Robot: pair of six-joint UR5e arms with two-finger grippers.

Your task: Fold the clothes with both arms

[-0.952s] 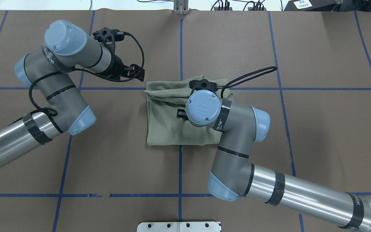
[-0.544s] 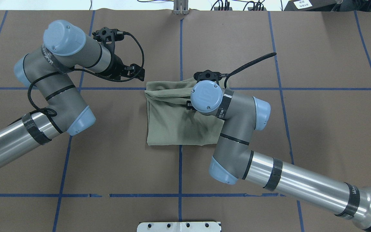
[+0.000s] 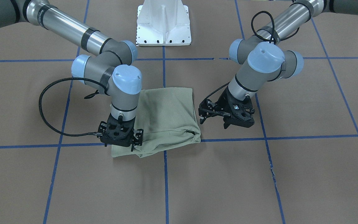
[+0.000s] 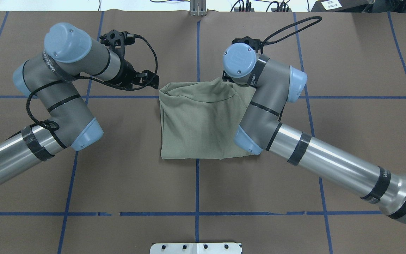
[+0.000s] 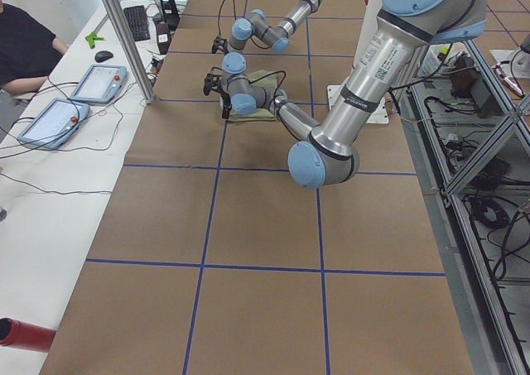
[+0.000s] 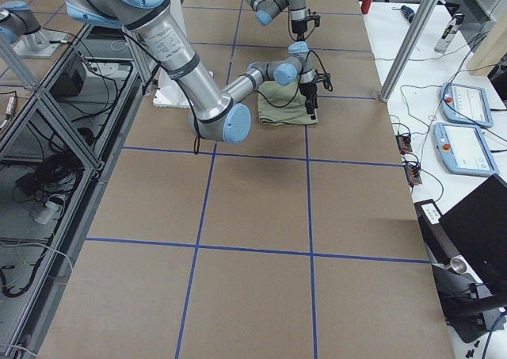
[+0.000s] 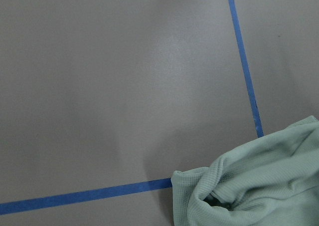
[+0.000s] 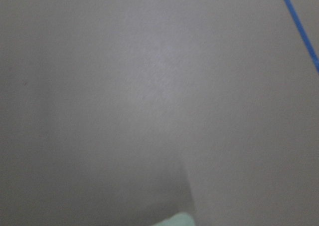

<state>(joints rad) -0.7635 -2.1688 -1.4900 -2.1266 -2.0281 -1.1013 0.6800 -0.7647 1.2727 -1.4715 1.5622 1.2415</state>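
The sage-green shirt (image 4: 199, 123) lies folded into a rough rectangle at the table's middle, and it also shows in the front view (image 3: 166, 115). My right gripper (image 3: 128, 143) stands over the shirt's far right corner, open. The fabric rises to a point there under the right wrist (image 4: 226, 77). My left gripper (image 4: 152, 79) is open and empty, just off the shirt's far left corner (image 3: 202, 116). The left wrist view shows that bunched corner (image 7: 259, 186). The right wrist view shows blurred table and a sliver of the shirt (image 8: 172, 220).
The brown table cover carries a grid of blue tape lines (image 4: 197, 183). The white pedestal base (image 3: 163, 21) stands at the near edge. Control pendants (image 5: 98, 81) and a seated person (image 5: 21, 44) are beyond the far edge.
My right gripper moved from the shirt's middle to its far right corner, drawing the top layer with it; the bunched far edge is now spread flatter. The left arm barely moved.
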